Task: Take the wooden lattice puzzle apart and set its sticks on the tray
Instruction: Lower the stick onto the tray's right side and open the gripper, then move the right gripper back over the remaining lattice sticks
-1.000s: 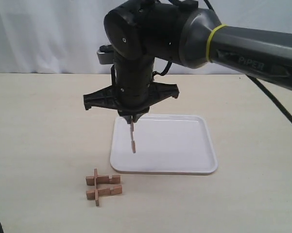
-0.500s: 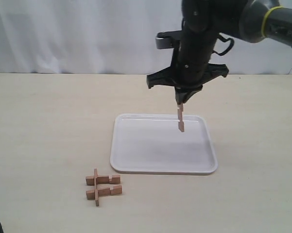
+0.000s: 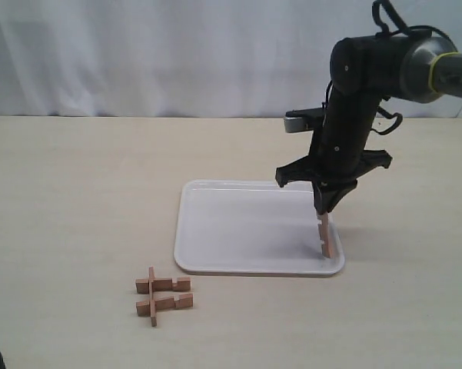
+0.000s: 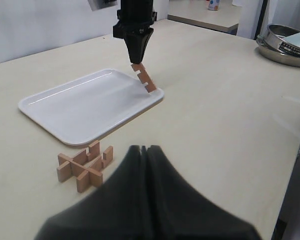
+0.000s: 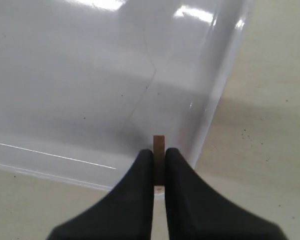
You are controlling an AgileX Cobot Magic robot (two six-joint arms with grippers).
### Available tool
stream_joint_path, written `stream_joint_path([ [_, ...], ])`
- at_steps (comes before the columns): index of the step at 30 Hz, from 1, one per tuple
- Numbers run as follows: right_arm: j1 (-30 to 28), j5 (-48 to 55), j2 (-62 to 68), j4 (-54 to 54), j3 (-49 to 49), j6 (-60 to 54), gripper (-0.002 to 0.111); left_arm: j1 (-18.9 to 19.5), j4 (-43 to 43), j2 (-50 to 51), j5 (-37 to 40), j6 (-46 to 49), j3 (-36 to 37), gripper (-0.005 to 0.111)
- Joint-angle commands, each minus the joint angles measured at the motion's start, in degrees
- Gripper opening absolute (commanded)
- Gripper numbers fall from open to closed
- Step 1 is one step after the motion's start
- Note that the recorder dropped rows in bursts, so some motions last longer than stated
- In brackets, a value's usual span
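Gripping one stick (image 3: 327,238) in right hand (image 3: 324,212) | one tray (image 3: 238,231) | one three-stick puzzle (image 3: 163,295)

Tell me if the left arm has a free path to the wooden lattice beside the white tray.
Probably yes: the light-brown wooden lattice lies on open table just ahead of the left tool, and the right tool is off over the white tray.

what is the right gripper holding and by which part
The right gripper pinches one notched stick by its upper end, the rest pointing down at the tray.
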Motion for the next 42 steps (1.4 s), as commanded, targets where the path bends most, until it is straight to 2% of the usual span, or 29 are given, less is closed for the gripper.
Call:
stream_joint_path([
  [1, -0.3, -1.8, 2.3, 0.8, 0.1, -1.2, 0.004, -0.2, -0.2, 0.0, -0.2, -0.2, 0.1, 0.0],
  [6, -0.3, -8.6, 3.7, 1.1, 0.1, -1.2, 0.004, -0.2, -0.2, 0.0, -0.2, -0.2, 0.1, 0.0],
  [17, -0.3, -13.0, 5.2, 1.1, 0.1, -1.0, 0.005, -0.2, -0.2, 0.0, -0.2, -0.2, 0.1, 0.0],
  [23, -0.3, -13.1, 5.2, 1.1, 0.1, 0.1, 0.023, -0.2, -0.2, 0.0, -0.2, -0.2, 0.1, 0.0],
  [28, -0.3, -12.9, 4.8, 1.1, 0.1, 0.1, 0.034, -0.2, -0.2, 0.0, -0.2, -0.2, 0.1, 0.0],
  [34, 0.4, -11.2, 1.0, 2.1, 0.1, -2.8, 0.035, -0.2, -0.2, 0.0, -0.2, -0.2, 0.1, 0.0],
  [42, 6.2, -10.8, -3.6, 2.1, 0.1, -3.8, 0.035, -0.2, -0.2, 0.0, -0.2, -0.2, 0.1, 0.0],
])
